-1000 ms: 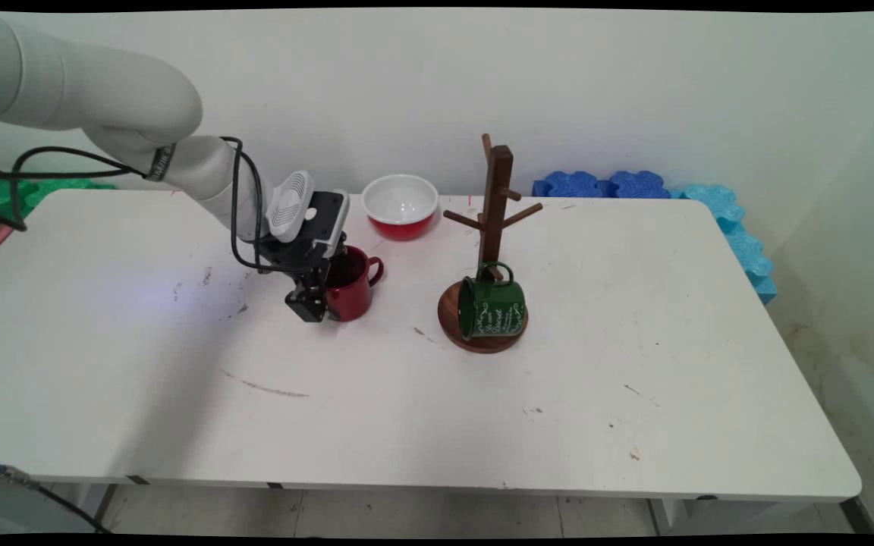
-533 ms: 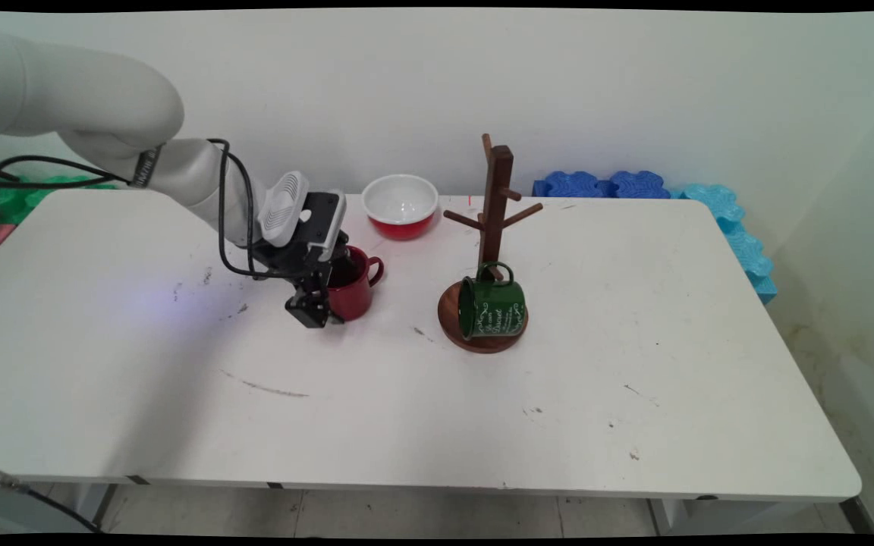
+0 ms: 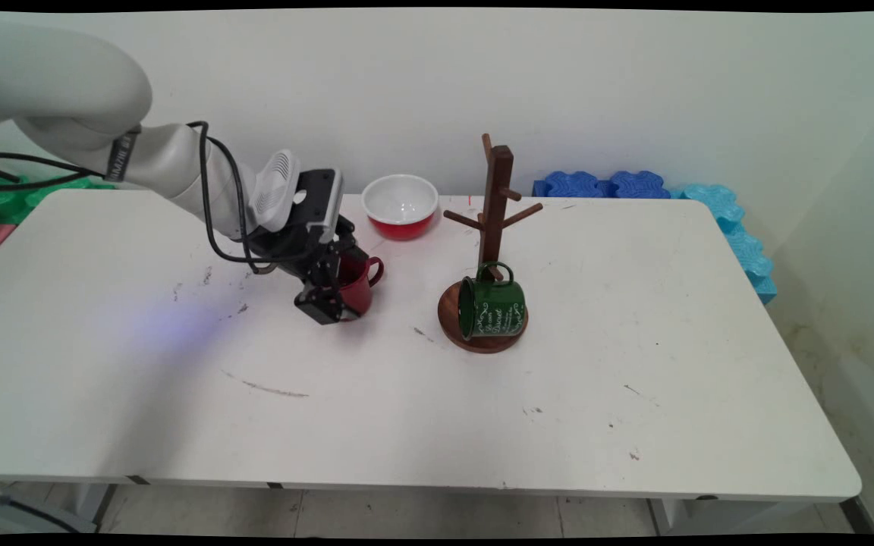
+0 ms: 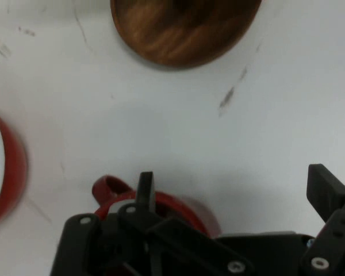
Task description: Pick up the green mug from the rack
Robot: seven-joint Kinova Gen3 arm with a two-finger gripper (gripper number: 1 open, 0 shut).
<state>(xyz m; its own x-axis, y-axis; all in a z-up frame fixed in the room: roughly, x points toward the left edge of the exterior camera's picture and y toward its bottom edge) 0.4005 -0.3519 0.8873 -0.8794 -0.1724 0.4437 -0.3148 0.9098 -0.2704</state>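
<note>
1 red bowl [image 3: 400, 206] — behind red mug [image 3: 358, 287]

red mug [image 3: 357, 287] | glossy, upright on the white desk [image 3: 407, 394], handle [image 3: 374, 271] pointing right toward the wooden stand | gripper [image 3: 328, 303] at its left side, jaws spread, one finger [image 4: 145, 190] over the rim, the other [image 4: 325, 190] outside | red bowl [image 3: 400, 206] just behind

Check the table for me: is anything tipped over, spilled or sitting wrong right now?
No: the green mug hangs by its handle from a low peg of the mug tree, mouth facing left. The red mug by the gripper and the red bowl stand upright. No spills.
</note>
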